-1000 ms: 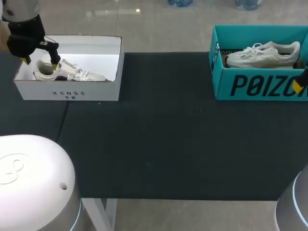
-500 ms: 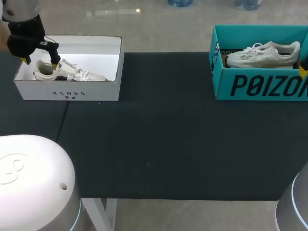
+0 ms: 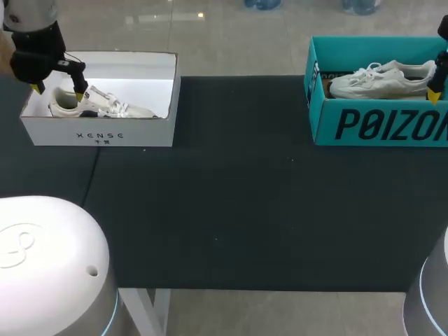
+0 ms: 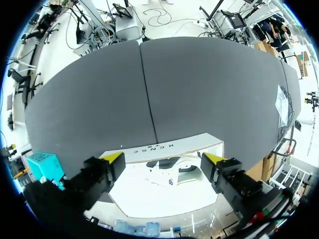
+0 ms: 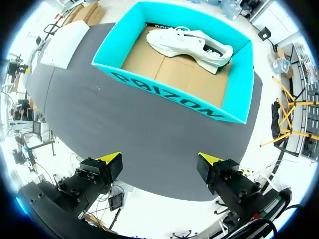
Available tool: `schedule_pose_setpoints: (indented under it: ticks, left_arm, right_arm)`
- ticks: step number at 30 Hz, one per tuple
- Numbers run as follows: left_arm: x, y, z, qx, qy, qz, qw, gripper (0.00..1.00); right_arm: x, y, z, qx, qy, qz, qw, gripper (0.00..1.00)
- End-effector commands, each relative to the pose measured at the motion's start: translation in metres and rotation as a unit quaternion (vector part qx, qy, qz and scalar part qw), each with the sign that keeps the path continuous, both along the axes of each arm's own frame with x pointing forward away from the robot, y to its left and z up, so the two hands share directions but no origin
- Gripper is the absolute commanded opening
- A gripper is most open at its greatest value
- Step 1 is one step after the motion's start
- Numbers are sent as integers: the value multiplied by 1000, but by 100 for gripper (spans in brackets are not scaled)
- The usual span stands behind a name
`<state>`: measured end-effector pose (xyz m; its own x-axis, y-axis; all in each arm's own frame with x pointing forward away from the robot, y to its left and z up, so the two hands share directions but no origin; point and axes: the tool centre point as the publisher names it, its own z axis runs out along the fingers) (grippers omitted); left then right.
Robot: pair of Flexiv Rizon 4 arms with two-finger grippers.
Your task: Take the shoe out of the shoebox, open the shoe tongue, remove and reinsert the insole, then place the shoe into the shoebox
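Over the last second the right gripper had climbed beside the teal shoebox at two o'clock on the table, fingers spread and holding nothing; the white shoe lay untouched inside. At ten o'clock the left gripper had not budged, spread wide over the heel of the other shoe in the white shoebox. To my eye, neither shoe's lifting-out had begun

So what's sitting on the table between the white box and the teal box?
Nothing. In the head view, the stretch between the white box and the teal box is bare black table.
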<state>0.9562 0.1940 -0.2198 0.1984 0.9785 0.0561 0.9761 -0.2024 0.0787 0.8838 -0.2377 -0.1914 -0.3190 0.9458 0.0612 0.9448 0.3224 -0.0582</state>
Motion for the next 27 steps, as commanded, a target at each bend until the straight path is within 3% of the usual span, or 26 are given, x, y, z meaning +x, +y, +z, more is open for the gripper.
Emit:
schedule_pose_setpoints:
  ticks: [1, 16, 18, 20, 27]
  left_arm:
    - [-1, 0, 0, 0, -1, -1, 1000, 100]
    - [-1, 0, 0, 0, -1, -1, 1000, 100]
    - [-1, 0, 0, 0, -1, -1, 1000, 100]
    - [-1, 0, 0, 0, -1, -1, 1000, 100]
    - [-1, 0, 0, 0, -1, -1, 1000, 100]
  right_arm:
    - [3, 0, 1, -3, 13, 1, 1000, 100]
    - [3, 0, 1, -3, 13, 1, 1000, 100]
    - [20, -13, -3, -14, 3, -45, 999, 100]
    - [34, -28, -4, -25, -36, -106, 993, 100]
    - [99, -61, -23, -18, -39, -73, 996, 100]
